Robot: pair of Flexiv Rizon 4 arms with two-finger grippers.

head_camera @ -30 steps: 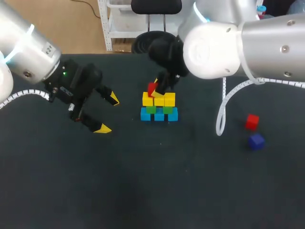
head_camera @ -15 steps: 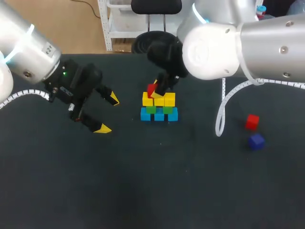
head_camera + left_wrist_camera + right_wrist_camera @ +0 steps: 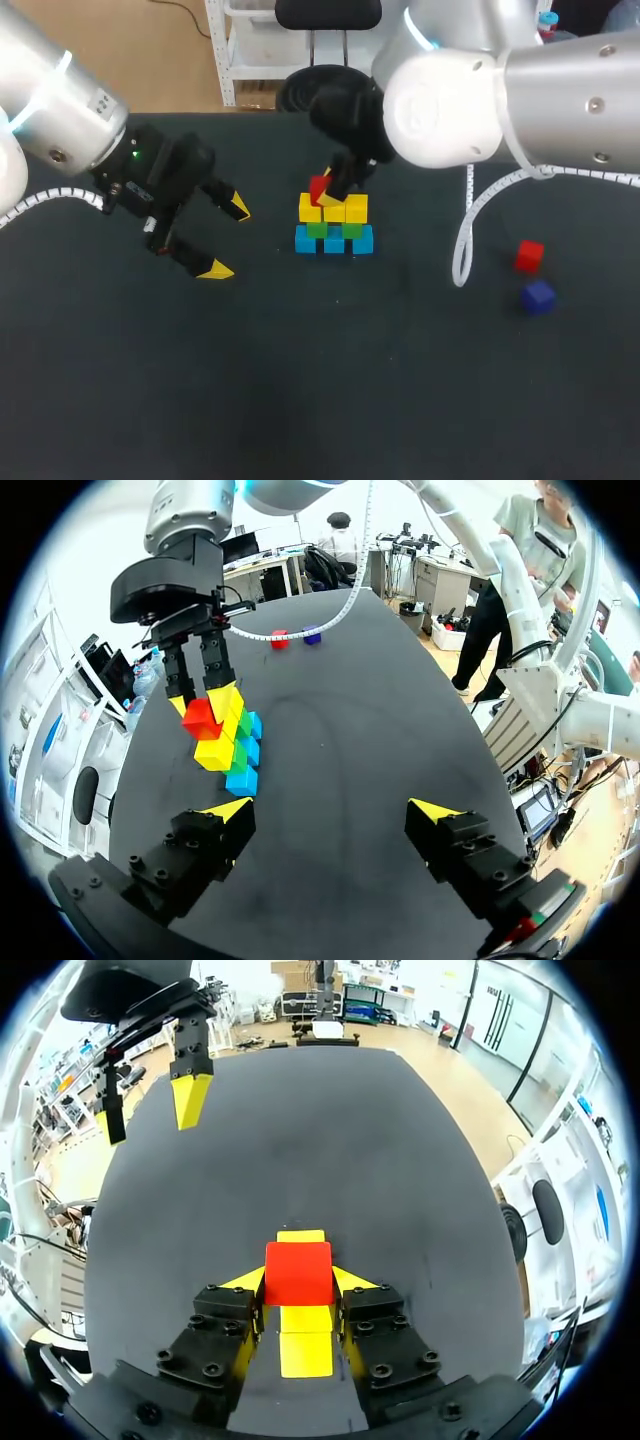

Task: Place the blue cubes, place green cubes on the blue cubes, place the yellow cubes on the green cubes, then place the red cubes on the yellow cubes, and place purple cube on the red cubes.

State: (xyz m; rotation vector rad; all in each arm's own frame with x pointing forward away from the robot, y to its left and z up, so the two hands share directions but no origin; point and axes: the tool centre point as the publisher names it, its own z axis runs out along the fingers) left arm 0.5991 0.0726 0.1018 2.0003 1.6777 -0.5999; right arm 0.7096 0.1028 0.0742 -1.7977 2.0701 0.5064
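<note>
The right claw (image 3: 326, 190) pinches a red cube (image 3: 319, 186) over the 9 o'clock end of the yellow row (image 3: 333, 209), apparently to seat it squarely. Its arm slants in from 1 o'clock. The left claw (image 3: 226, 238), spread and empty, hangs clear at the row's 9 o'clock. The spare red cube (image 3: 529, 254) and the purple cube (image 3: 538, 296) wait at 4 o'clock.

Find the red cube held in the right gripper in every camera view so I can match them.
Head view: red cube in the right gripper, over the yellow cubes' left end.
Left wrist view: red cube ahead of the left gripper, held by the other arm.
Right wrist view: red cube between its own fingers.
Shared landmark: the yellow cubes just beneath it.
</note>
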